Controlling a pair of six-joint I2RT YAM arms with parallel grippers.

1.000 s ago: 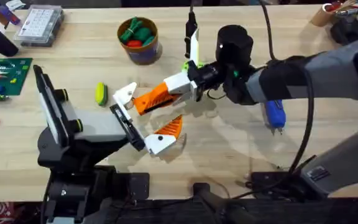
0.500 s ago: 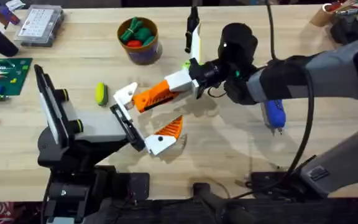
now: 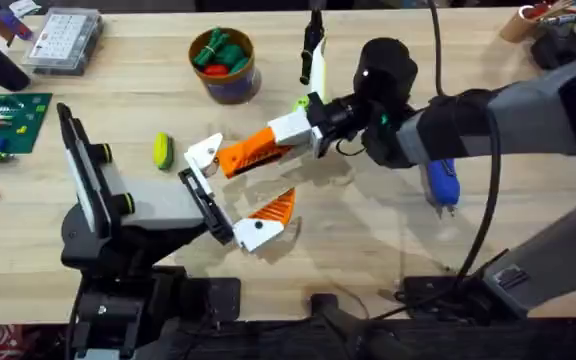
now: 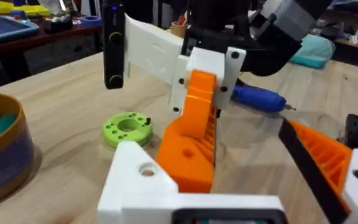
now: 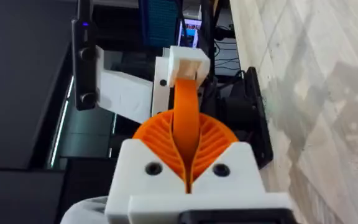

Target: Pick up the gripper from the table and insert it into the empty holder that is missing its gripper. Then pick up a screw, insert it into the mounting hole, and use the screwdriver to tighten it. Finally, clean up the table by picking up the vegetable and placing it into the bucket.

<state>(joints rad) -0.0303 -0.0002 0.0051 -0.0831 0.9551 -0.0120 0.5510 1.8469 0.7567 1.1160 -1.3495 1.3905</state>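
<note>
Overhead view, ordered from the lower frame edge upward. At lower left stands the grey-and-black robot arm that carries the holder (image 3: 206,202), a flat black bar across its end. A shorter orange ribbed finger with a white base (image 3: 265,217) is already seated at the bar's lower end; the upper end is the vacant seat.

At centre frame, the gripper (image 3: 251,152), a long orange ribbed wedge-shaped finger, hangs tilted above the table (image 3: 368,240), a light wooden worktop with plank grain. Its lower orange end lies just beside the holder's upper end; whether the two touch cannot be told. The right gripper (image 3: 303,128) is closed on the finger's orange body, entering from centre right. Insertion appears under way, not finished.

Handling, as judged: the part looks like rigid printed plastic, light, with smooth white ends that could slip; the ribbed orange body may flex a little.

The left gripper's jaws stand apart.

Left of centre lies the vegetable (image 3: 162,150), a small oblong yellow-green toy, apart from the holder. Higher, at upper centre, stands the bucket (image 3: 224,66), a round brown tub with a purplish lower band, containing green and red toys. A blue-handled screwdriver (image 3: 440,184) rests at right of centre.
</note>
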